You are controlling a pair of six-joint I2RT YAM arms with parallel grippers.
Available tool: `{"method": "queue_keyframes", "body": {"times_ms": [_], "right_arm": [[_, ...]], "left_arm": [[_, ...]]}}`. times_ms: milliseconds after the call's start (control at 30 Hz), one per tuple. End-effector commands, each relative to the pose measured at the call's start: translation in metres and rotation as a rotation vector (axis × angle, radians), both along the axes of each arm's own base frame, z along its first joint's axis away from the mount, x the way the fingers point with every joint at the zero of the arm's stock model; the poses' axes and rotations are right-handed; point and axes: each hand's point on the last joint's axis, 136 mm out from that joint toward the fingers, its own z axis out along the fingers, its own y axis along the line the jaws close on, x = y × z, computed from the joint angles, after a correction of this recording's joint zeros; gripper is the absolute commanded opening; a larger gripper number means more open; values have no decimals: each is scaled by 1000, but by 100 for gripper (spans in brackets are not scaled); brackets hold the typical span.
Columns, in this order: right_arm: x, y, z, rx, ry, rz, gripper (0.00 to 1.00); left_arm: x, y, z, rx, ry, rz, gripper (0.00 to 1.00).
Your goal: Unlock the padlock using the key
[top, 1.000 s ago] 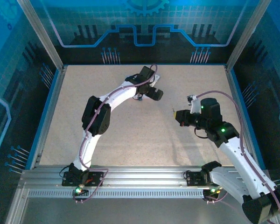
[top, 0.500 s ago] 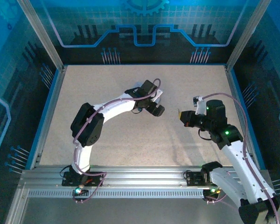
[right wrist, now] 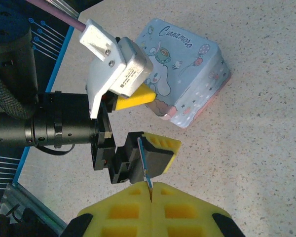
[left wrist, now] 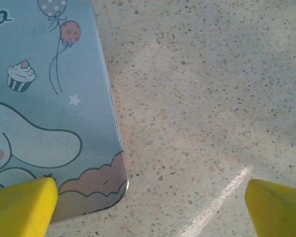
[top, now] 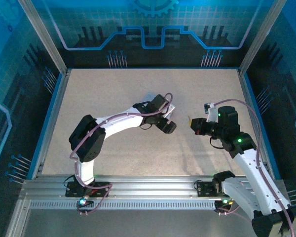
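Observation:
My right gripper (right wrist: pixel 151 190) is shut on the key (right wrist: pixel 144 159), a thin dark blade that sticks out from between its yellow pads. Just beyond the key's tip hangs my left gripper (right wrist: pixel 155 123), open, over the near corner of a pale cartoon tin box (right wrist: pixel 187 74). In the left wrist view that box corner (left wrist: pixel 49 123) lies at the left, and the left gripper (left wrist: pixel 148 212) holds nothing between its widely parted yellow fingertips (left wrist: pixel 19 205). From above, the left gripper (top: pixel 167 124) and right gripper (top: pixel 190 121) face each other mid-table. The padlock is hidden.
The speckled beige tabletop (top: pixel 113 89) is ringed by a blue rim and aluminium frame posts (top: pixel 44 39). Both arm bases sit on the metal rail (top: pixel 153 190) at the near edge. A pale streak (left wrist: pixel 222 197) crosses the table surface between the left fingers.
The left arm has swung nearer and to the right, bringing its open gripper closer to the right gripper. The right gripper shifted slightly right, then held still, shut on the key.

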Motion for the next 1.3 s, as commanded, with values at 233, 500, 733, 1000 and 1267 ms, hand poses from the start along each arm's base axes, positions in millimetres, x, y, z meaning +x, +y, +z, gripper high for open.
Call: {"method": "queue_keyframes", "body": {"times_ms": [233,500,733,1000,1267], "right_arm": [[-3,-1,-1,20,19,-4,0],[-2,0,0,20,19,3,0],[5,7,2,53,18,17,0],[23,29,-5,101,49,68,0],[44,60,-14,91,59,130,0]], "left_arm": [[-2,-19,5,-84,32,-7,99],[3,-12,40,-118,-48,5,99],[6,28,85,-194,-121,69,99],[-5,96,96,-274,-146,186,99],[-19,142,89,-352,-141,306,99]]}}
